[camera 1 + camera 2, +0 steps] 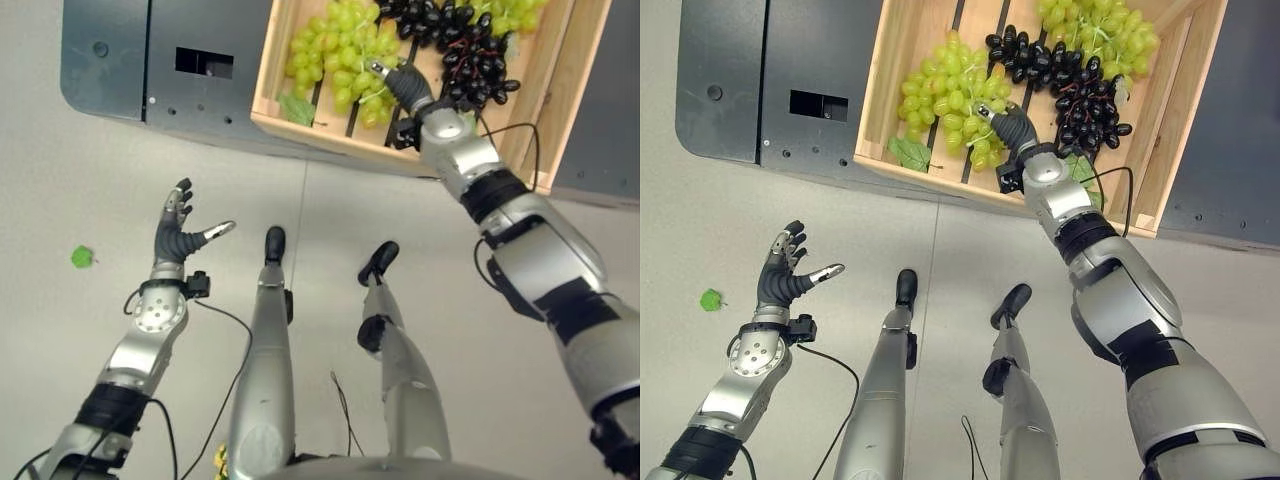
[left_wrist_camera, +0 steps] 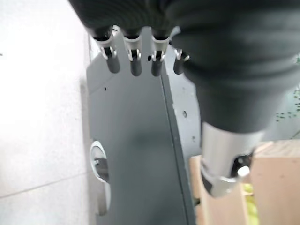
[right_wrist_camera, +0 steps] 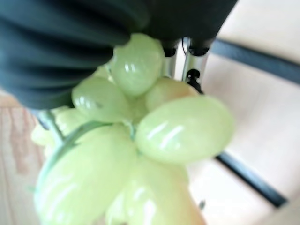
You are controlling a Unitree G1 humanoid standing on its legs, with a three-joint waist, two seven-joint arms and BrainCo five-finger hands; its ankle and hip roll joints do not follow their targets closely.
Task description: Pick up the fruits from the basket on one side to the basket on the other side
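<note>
A wooden slatted crate point(image 1: 908, 30) sits on a dark grey platform point(image 1: 740, 90), holding bunches of grapes. The right hand point(image 1: 1012, 128) reaches into the crate and rests on a bunch of green grapes point(image 1: 945, 105) near the crate's front edge. In the right wrist view green grapes press right up against the palm, but whether the fingers close around them cannot be told. A bunch of dark purple grapes point(image 1: 1080, 95) lies just beside, with another green bunch point(image 1: 1100, 30) farther back. The left hand point(image 1: 785, 275) hovers over the pale floor, fingers spread and holding nothing. A small green leaf point(image 1: 710, 299) lies on the floor nearby.
</note>
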